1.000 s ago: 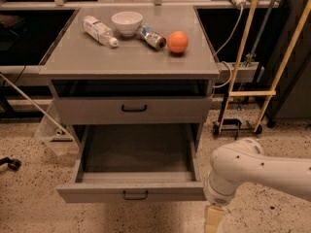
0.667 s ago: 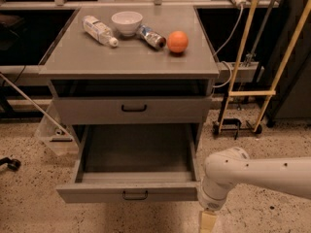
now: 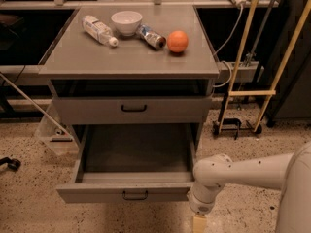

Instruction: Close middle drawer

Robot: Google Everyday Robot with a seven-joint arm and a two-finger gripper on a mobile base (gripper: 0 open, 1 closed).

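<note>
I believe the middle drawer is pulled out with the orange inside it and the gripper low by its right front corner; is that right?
Not quite: the camera view shows the orange on the cabinet top, and the middle drawer is pulled out empty. The gripper is low by its right front corner.

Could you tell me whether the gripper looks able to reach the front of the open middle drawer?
Probably yes. The gripper hangs at the bottom edge of the view, just right of the front corner of the middle drawer, which stands pulled out, and nothing shows between them.
</note>
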